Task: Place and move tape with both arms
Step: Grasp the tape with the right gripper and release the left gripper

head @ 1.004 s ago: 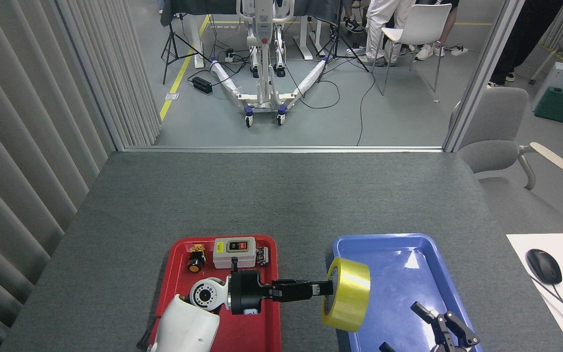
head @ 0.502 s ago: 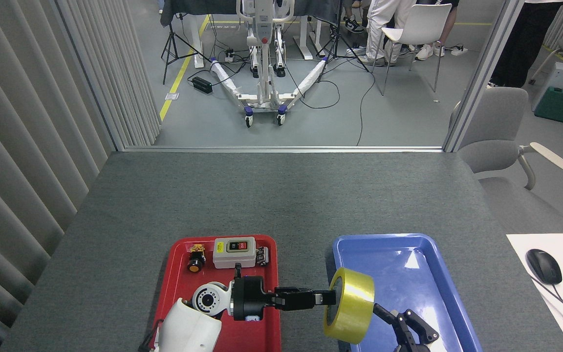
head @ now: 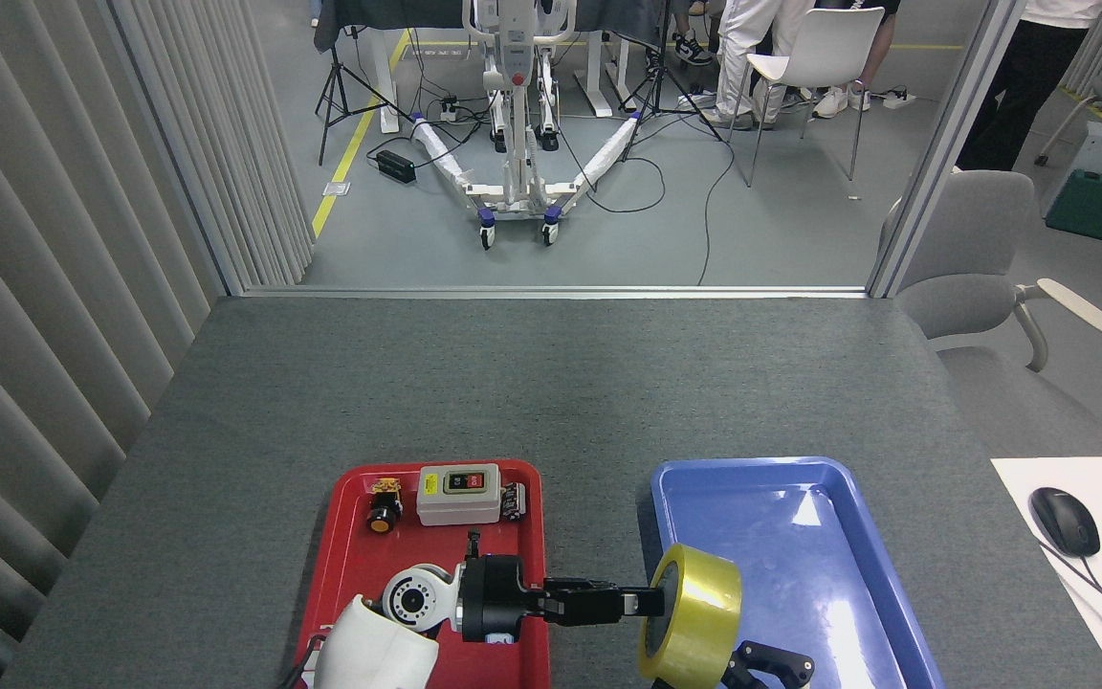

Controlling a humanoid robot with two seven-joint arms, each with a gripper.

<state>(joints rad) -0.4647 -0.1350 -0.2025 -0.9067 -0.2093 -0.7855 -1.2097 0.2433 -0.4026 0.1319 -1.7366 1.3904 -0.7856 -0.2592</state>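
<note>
Tape [head: 694,612], a wide yellow translucent roll, stands on its edge at the near left rim of the blue tray [head: 800,536], and the left gripper [head: 651,603] reaches from the left with its black fingers closed on the roll's wall at the core opening. Just below the roll, at the bottom edge, the right gripper [head: 766,665] shows only as a few dark finger parts, so I cannot tell if it is wide or narrow, or if it touches the roll. The left arm crosses over the red tray [head: 350,536], which holds a grey switch box [head: 458,495] with a small yellow label and a black and a red button; its writing is too small to read. Beside the box sits a small black and orange part [head: 382,507]. Both trays lie on the grey felt-like table [head: 551,383]. At the right are a white desk with a black mouse [head: 1065,521] and a grey chair [head: 972,268]. Beyond the table, the grey floor has cables, a white wheeled frame [head: 513,182], a white chair [head: 814,57] and legs of persons
</note>
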